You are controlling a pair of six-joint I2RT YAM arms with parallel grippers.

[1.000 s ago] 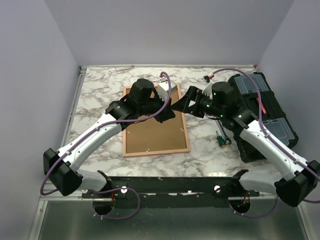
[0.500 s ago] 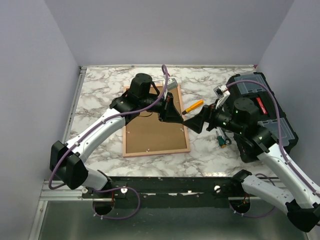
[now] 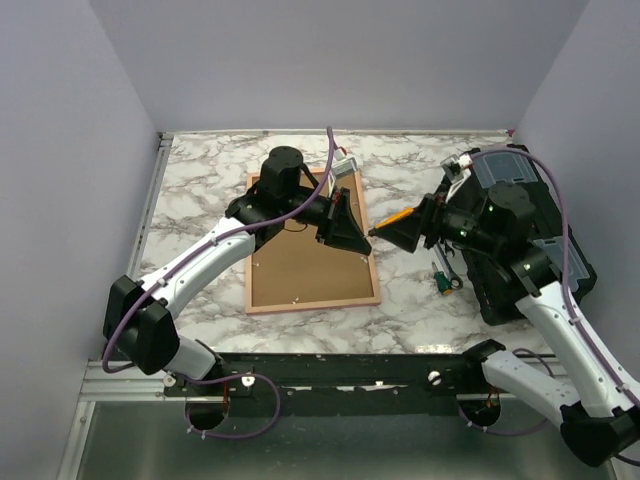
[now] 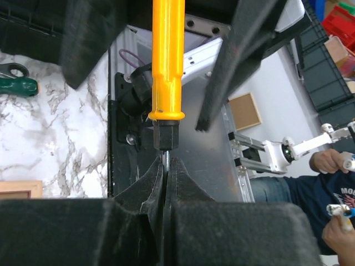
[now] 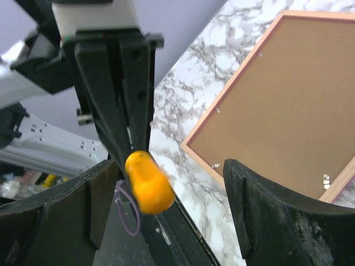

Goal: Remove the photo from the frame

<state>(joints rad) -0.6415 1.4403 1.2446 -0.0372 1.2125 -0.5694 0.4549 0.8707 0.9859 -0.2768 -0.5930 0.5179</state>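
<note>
Pinching jaws of the left gripper [image 4: 165, 169] were pressed together on the thin metal shaft of an orange-handled screwdriver [image 4: 167, 61]. The right gripper [image 5: 172, 188] stood spread, one finger on either side of the handle, with gaps showing. The pink frame [image 3: 310, 304] lay on the marble table [image 3: 200, 180], brown backing board [image 3: 300, 265] up, hiding the photo.

Right gripper [image 3: 388, 228] pulled back rightward, jaws now flanking orange screwdriver [image 4: 168, 61] handle.
</note>
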